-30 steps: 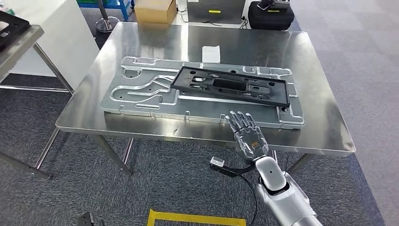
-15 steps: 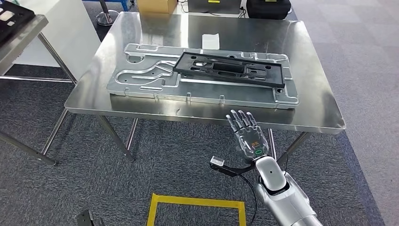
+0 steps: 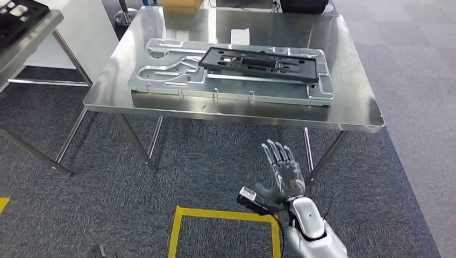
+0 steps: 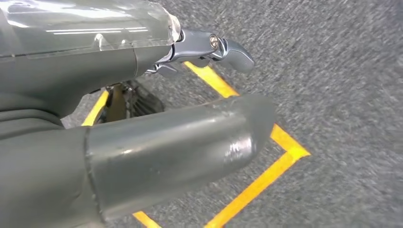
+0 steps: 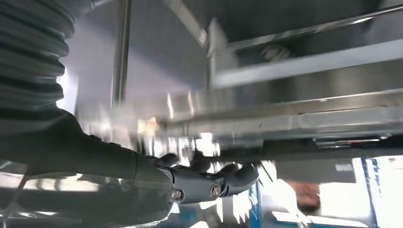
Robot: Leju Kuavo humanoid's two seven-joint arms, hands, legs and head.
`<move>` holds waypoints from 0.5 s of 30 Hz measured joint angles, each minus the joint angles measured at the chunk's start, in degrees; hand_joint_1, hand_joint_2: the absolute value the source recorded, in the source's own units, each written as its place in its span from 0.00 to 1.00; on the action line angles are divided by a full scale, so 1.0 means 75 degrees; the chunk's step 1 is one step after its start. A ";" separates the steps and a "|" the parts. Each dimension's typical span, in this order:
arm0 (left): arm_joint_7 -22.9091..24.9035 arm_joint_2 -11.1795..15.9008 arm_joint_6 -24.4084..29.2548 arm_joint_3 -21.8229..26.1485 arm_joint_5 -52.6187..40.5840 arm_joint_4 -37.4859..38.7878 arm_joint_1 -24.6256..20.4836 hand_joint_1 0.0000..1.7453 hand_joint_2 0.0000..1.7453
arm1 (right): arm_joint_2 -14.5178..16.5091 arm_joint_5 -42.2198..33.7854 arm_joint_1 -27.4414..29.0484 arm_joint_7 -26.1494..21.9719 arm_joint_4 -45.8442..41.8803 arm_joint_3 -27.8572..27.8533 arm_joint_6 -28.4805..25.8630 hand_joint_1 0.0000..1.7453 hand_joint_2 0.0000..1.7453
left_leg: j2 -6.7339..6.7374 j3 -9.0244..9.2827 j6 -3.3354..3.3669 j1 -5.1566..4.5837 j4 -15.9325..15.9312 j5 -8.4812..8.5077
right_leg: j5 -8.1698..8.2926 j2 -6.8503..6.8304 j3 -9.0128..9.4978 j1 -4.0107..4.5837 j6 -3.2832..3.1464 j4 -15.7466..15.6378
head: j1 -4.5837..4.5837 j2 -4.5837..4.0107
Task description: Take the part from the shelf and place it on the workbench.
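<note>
Carpet fills the lower half of the head view, and the right robot hand is raised over it, palm turned away from the camera, fingers spread and holding nothing. Ahead of it stands the steel desk, which carries a large grey metal plate with routed channels. The black part lies flat on top of that plate, toward its far right portion, long side running across the desk. Resting level like that, with no hand on it, the part looks to me already set down, the plate serving as its seat. The right robot hand is well apart from it, below and in front of the desk edge, on the robot's right. Yellow floor tape marks a square just beside the wrist.

From the left wrist view, the left robot hand hangs over grey carpet and a corner of the yellow tape. A thick grey thumb crosses the picture and one metal fingertip pokes out beyond the cover; nothing is in its grasp that I can see, but whether the fingers are apart or curled I cannot tell.

From the right wrist view, dark fingers reach out freely with nothing between them, under the blurred steel frame and leg of the desk; the part is hidden above the top
</note>
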 joint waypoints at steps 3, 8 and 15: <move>-0.0158 -0.0086 -0.0133 0.0237 0.0220 -0.0036 0.0113 0.00 0.00 | 0.0346 -0.2429 0.1010 -0.0892 -0.0628 -0.0310 0.0493 0.00 0.00 | 0.0042 -0.0099 0.0188 0.0048 -0.0085 0.0216 | -0.0296 0.0060 -0.0084 -0.0029 0.0129 0.0210 | 0.0009 0.0001; -0.0260 -0.0190 -0.0257 0.0661 0.0468 -0.0155 0.0260 0.00 0.00 | 0.0702 -0.5036 0.2292 -0.2061 -0.1146 -0.0970 0.1146 0.00 0.25 | 0.0071 -0.0617 0.0259 0.0058 -0.0067 0.0629 | -0.1557 0.0099 -0.0396 -0.0115 0.0274 0.2021 | 0.0066 0.0001; -0.0256 -0.0356 -0.0420 0.1303 0.0663 -0.0521 0.0346 0.00 0.00 | 0.1085 -0.6062 0.2676 -0.2452 -0.0584 -0.1799 0.1381 0.00 1.00 | 0.0113 -0.1088 0.0009 0.0031 -0.0015 0.1120 | -0.1219 0.0097 0.1592 -0.0101 0.0154 -0.0399 | 0.0057 0.0000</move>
